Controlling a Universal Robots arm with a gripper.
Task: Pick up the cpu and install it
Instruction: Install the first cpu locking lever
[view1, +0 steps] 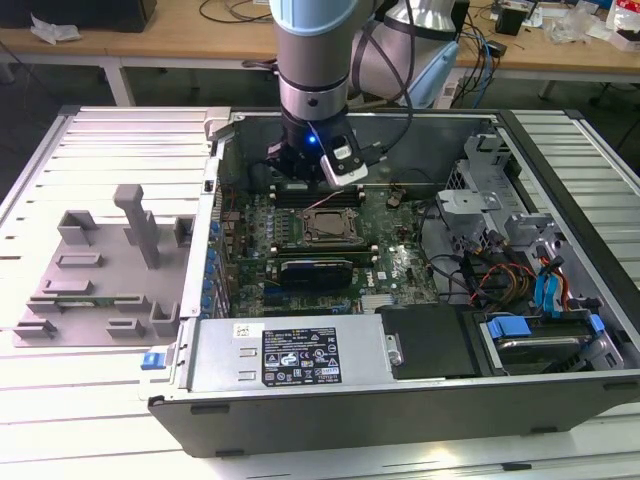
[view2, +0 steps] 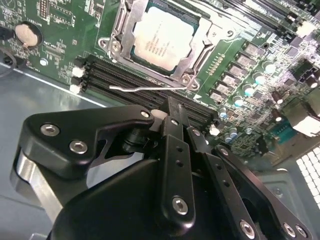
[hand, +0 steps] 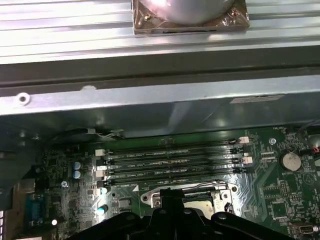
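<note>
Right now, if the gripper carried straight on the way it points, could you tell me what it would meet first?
Probably the memory slots on the motherboard, just beside the socket where the cpu already sits. The gripper points down at the board; depth is hard to judge, so the socket frame's edge is also possible.

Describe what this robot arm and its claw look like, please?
The arm is a thick round tube, pale blue on top, then silvery grey metal, ending in a black wrist with a small blue light. A white and black box sits at the wrist, and black cables loop off behind. In the second wrist view the claw is matte black, made of flat linked bars joined with shiny silver screws.
</note>
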